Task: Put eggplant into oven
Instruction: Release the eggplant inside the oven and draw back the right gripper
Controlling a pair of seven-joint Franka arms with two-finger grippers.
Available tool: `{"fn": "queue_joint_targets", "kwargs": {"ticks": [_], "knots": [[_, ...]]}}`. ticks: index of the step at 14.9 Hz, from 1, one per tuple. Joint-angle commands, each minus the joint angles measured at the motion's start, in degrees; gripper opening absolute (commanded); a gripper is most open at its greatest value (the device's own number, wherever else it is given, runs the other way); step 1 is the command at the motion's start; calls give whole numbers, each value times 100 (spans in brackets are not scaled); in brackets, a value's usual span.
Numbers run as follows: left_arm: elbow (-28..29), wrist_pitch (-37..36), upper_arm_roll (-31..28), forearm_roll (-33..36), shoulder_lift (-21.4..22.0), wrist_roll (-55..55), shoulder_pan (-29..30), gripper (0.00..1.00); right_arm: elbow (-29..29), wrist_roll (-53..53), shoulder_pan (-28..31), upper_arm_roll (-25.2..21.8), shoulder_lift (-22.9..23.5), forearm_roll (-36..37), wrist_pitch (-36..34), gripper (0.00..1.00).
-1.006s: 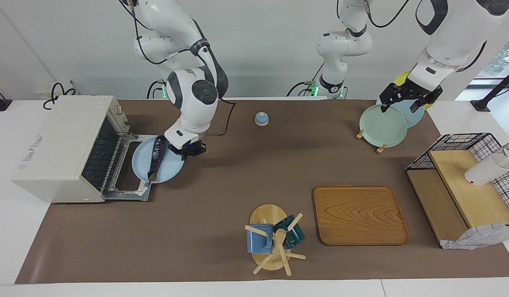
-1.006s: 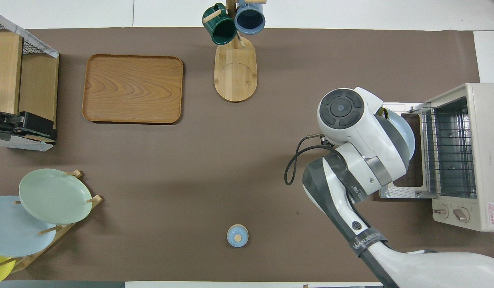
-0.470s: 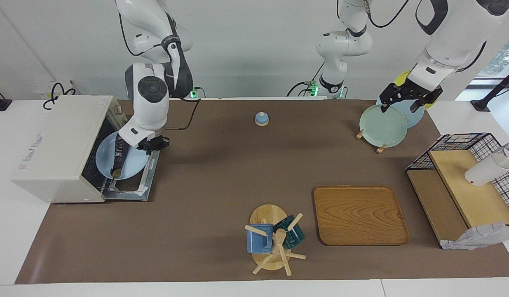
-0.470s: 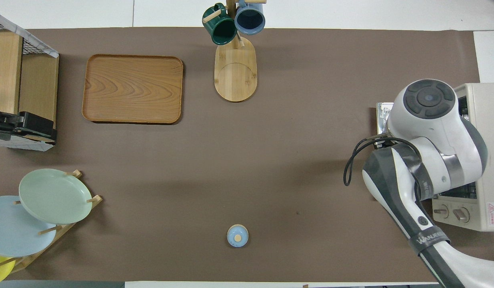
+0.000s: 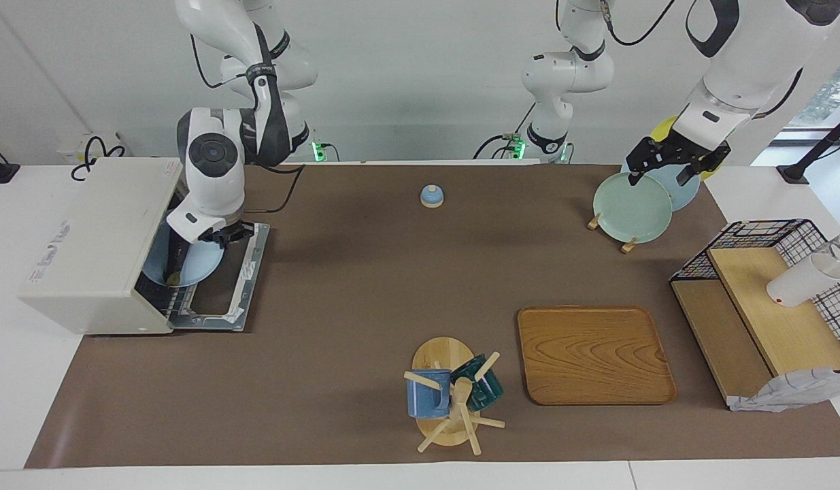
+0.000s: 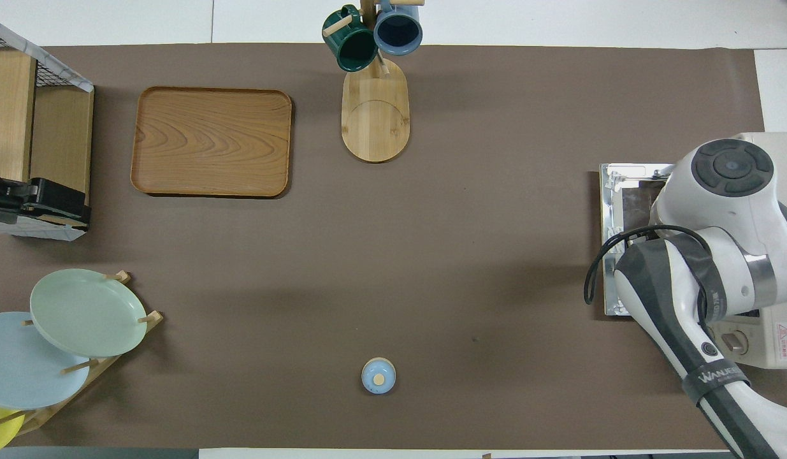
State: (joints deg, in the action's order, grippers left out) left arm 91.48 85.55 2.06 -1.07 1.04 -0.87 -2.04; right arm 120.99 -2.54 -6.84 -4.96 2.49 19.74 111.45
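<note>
You see a table (image 5: 365, 286) covered by a brown mat (image 6: 469, 191). At the right arm's end stands the off-white oven (image 5: 93, 238), its door (image 5: 237, 286) folded flat onto the mat. A wooden tray (image 5: 593, 354) and a mug tree (image 5: 450, 398) lie farthest from the robots; a small blue knobbed lid (image 5: 431, 196) lies nearest. At the left arm's end sit a plate rack (image 5: 637, 204) and a wire basket (image 5: 773, 299).

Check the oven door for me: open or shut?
Open. The oven door lies folded down flat on the table, and the right gripper holds a blue plate partway into the opening.
</note>
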Motion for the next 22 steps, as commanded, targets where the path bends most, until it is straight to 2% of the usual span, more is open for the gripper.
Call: {"fn": "queue_joint_targets", "kwargs": {"ticks": [1,3,7,8,12,16,18,19,20,21,22], "knots": [[36,-56,40,116,81,43,37,100,232,402,253,92,-179,100,210,0],[36,-56,40,116,81,43,37,100,250,718,455,100,-161,100,385,0],[36,-56,40,116,81,43,37,100,294,720,465,100,-161,39,456,0],[36,-56,40,116,81,43,37,100,294,720,465,100,-161,30,465,9],[36,-56,40,116,81,43,37,100,276,720,421,100,-161,30,439,24],[36,-56,40,116,81,43,37,100,180,728,359,161,-257,12,220,28],[36,-56,40,116,81,43,37,100,-65,711,132,162,-284,-328,-17,30],[36,-56,40,116,81,43,37,100,-145,650,44,162,-258,-530,-79,29],[36,-56,40,116,81,43,37,100,-128,380,-44,162,-258,-715,25,23],[36,-56,40,116,81,43,37,100,-67,-15,-141,171,-249,-891,269,10],[36,-56,40,116,81,43,37,100,73,-428,-394,162,-240,-1023,541,4]]}}
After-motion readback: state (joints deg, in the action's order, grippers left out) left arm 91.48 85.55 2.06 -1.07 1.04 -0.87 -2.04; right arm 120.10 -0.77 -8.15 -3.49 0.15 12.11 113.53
